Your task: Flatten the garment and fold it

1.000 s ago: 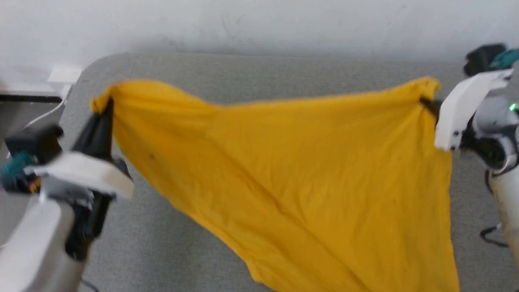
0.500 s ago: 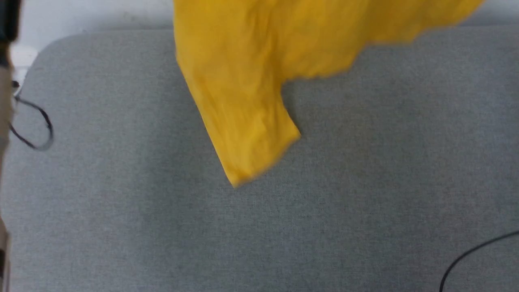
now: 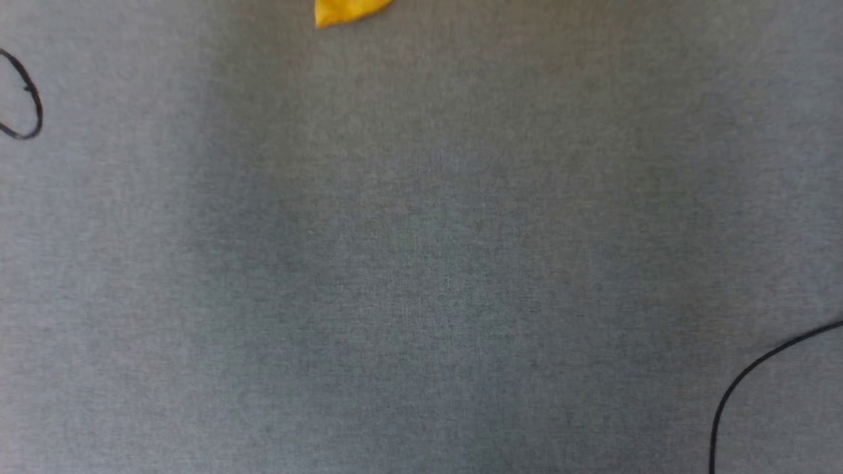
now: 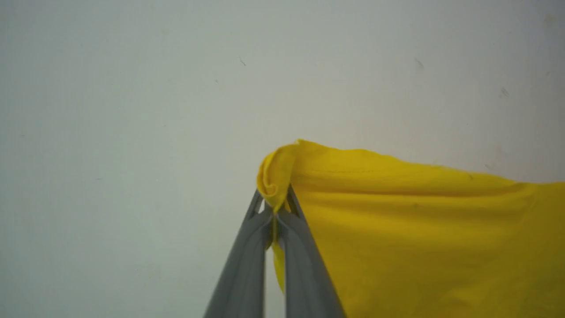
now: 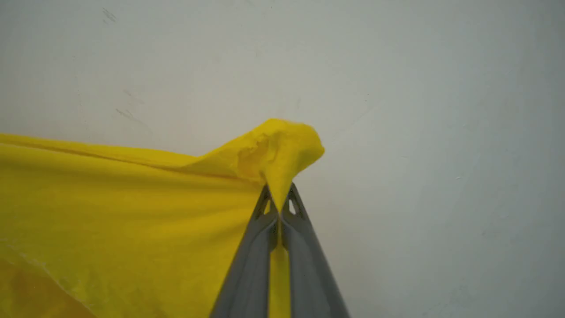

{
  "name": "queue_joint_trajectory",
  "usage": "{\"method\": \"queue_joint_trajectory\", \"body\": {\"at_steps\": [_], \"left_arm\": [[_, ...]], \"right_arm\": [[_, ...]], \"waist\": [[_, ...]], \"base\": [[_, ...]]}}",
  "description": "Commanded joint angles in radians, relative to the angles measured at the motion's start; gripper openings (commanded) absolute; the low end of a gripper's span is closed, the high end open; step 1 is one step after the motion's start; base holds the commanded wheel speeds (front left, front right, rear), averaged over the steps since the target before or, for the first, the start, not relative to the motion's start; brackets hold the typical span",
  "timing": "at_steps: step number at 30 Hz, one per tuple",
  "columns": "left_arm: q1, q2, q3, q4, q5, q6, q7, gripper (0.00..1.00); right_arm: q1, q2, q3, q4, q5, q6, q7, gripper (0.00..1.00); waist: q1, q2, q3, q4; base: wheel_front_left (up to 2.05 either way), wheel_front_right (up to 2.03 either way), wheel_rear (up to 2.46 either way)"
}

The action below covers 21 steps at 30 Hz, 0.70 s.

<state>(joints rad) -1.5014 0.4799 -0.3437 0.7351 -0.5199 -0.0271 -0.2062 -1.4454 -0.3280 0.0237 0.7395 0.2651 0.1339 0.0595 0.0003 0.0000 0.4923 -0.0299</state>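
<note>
The bright yellow T-shirt point(image 4: 419, 229) hangs stretched between my two grippers, held up before a pale wall. My left gripper point(image 4: 273, 207) is shut on one bunched corner of the cloth, which spreads off to the right in the left wrist view. My right gripper point(image 5: 279, 201) is shut on another corner of the T-shirt point(image 5: 123, 207), whose cloth runs to the left there. In the head view only a small yellow tip of the T-shirt point(image 3: 349, 10) dangles at the top edge, above the grey fabric table point(image 3: 421, 263). Its printed side is hidden.
A black cable loop point(image 3: 26, 99) lies at the left edge of the grey surface, and another black cable point(image 3: 757, 375) curves in at the lower right. A pale wall point(image 4: 132, 110) stands behind the shirt.
The shirt has risen steadily out of the head view, from filling it to a small tip at the top. The head view has also tilted down onto the grey surface.
</note>
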Motion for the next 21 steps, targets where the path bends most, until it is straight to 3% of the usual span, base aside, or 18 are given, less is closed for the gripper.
{"method": "queue_joint_trajectory", "body": {"at_steps": [1,12,16,21], "left_arm": [[0.002,-0.005,0.009,0.04,-0.017,-0.008,-0.017,0.0],[0.166,-0.056,0.042,0.169,-0.074,-0.052,-0.053,0.0],[0.272,-0.065,0.062,0.159,-0.093,-0.059,-0.055,0.0],[0.533,-0.064,0.12,0.068,-0.121,-0.055,-0.055,0.0]], "right_arm": [[-0.005,0.003,0.02,0.038,0.012,-0.003,-0.023,0.0],[0.119,0.026,0.178,0.181,0.099,-0.003,-0.124,0.0],[0.212,0.016,0.245,0.158,0.141,-0.003,-0.168,0.0],[0.431,-0.016,0.333,0.069,0.224,-0.003,-0.208,0.0]], "waist": [[-0.0003,0.0,0.088,0.001],[-0.0003,0.0,0.047,0.015],[-0.0003,0.0,-0.01,0.026],[-0.0003,0.0,-0.128,0.032]], "base": [[0.0,0.0,0.0],[0.0,0.0,0.0],[0.0,0.0,0.0],[0.0,0.0,0.0]]}}
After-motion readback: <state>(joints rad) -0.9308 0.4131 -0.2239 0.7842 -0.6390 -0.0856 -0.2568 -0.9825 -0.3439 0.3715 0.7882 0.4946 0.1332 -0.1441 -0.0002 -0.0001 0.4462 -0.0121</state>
